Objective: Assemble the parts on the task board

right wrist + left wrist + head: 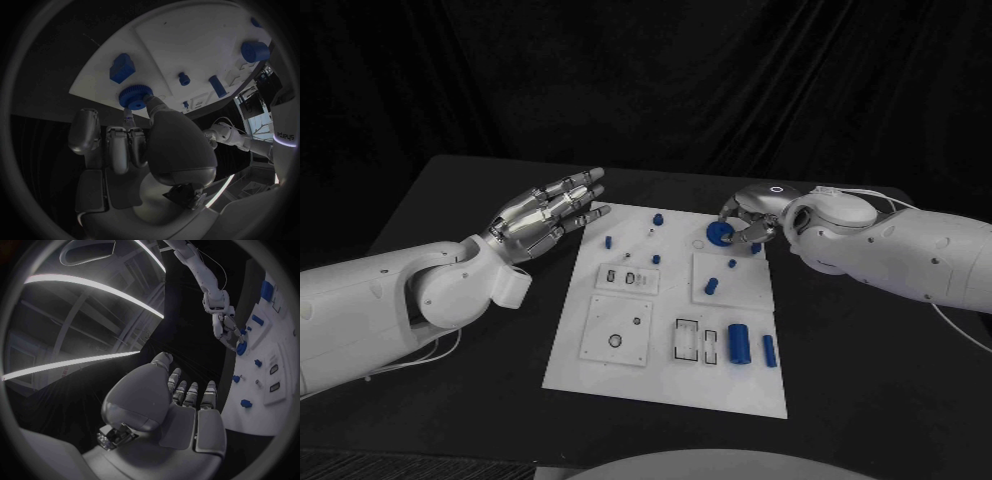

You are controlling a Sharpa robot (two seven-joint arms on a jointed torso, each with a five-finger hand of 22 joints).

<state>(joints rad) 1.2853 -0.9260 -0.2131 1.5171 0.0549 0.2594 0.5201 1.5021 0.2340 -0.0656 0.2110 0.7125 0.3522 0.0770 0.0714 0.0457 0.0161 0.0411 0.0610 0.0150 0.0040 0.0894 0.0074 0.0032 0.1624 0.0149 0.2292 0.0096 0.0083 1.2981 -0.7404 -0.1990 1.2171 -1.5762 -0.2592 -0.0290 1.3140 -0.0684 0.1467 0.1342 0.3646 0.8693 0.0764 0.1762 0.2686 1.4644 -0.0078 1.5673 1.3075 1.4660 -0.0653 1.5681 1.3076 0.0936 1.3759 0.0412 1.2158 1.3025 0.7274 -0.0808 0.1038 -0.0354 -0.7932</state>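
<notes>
Lying nearest the robot on the white task board (668, 375) are two blue cylinders (738, 344), one stout and one slimmer, side by side next to a pair of dark rectangular slots (687, 339). Just to their left sits a raised square panel with a ring-shaped recess (617, 342). Farther up the board, a small blue peg (711, 286) lies on another raised square panel, with a smaller blue piece (731, 265) just beyond it. Toward the far left of the board a blue peg (607, 241) stands upright, and a small blue part (658, 215) sits close to the far edge.

At the far right of the board, the right hand (750, 226) pinches a round blue toothed gear (717, 235) between its thumb and fingertips; the right wrist view shows the gear (134, 96) held over the board's edge, just beside a blocky blue part (121, 67). Whether the gear touches the board I cannot tell.

The left hand (548, 215) hovers off the board's left edge over the black table (473, 190), fingers stretched out and apart, holding nothing. It stands well apart from the right hand, with the width of the board between them.
</notes>
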